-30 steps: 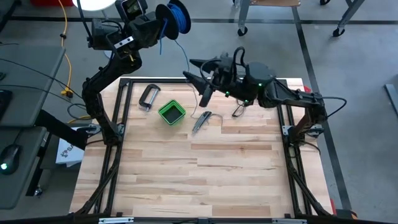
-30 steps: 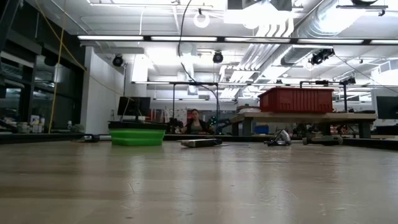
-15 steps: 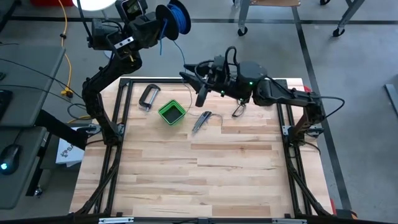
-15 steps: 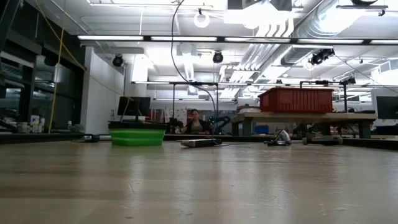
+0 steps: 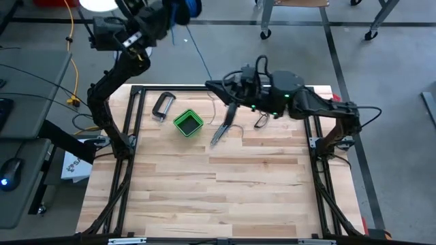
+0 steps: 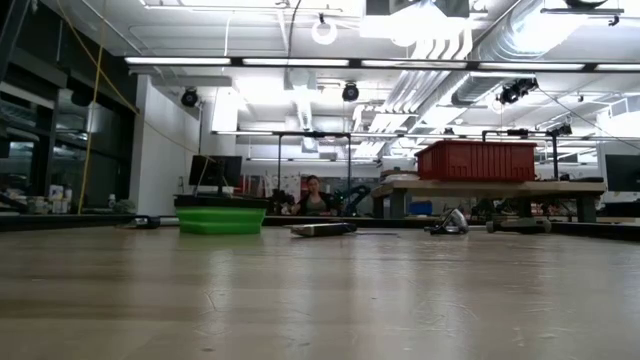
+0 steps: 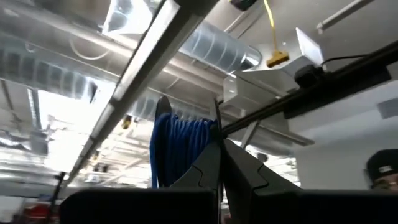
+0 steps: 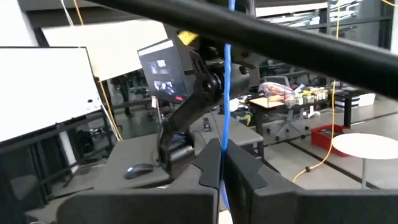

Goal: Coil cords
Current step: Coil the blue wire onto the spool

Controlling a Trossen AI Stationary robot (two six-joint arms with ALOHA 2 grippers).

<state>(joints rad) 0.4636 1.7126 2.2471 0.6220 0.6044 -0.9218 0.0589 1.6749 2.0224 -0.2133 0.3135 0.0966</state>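
The cord is a thin blue wire. It runs from its dark spool, wound with blue turns, straight down to my right gripper. My left gripper is raised beyond the table's far left corner, points upward and is shut on the spool. My right gripper hovers over the table's far edge, roughly level, and is shut on the wire. My left gripper pinches the spool's thin dark flange at its rim between its two fingers, coming from below and slanting up. The spool is held in the air, clear of everything, with its wound blue turns beside the fingers. My right gripper pinches the single blue wire between its two fingers, which lie across it. The wire rises straight from the fingers toward the spool and looks drawn straight. The gripper is well clear of the table.
A green box, a metal clamp, a utility knife and a pair of glasses lie along the table's far part. The near half of the wooden table is bare. A person sits in the room behind.
My right gripper has shut on the wire over the table's far edge; its fingers stood wide apart a second ago. My left gripper has carried the spool a little farther from the table, toward the picture's top edge. The wire between them now runs straighter.
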